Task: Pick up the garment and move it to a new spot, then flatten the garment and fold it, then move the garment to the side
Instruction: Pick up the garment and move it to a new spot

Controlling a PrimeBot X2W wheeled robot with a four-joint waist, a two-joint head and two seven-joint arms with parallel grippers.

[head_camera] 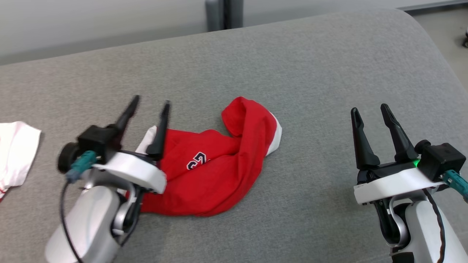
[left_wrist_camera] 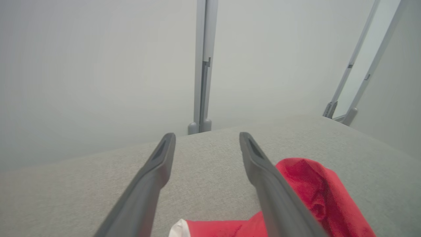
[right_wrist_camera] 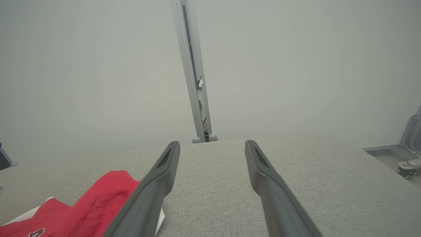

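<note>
The garment is a red shirt with white trim and a dark printed mark, lying crumpled on the grey cushioned surface near the middle. My left gripper hovers over the garment's left end, jaws open with nothing between them. In the left wrist view the same gripper points past the red cloth, which lies to its right. My right gripper stands open well to the right of the garment, holding nothing. The right wrist view has that gripper with the red cloth at its lower left.
A white cloth lies at the surface's left edge. Behind the surface stands a pale wall with a grey upright post. The surface's rounded right edge drops to the floor. Bare grey fabric stretches between garment and right gripper.
</note>
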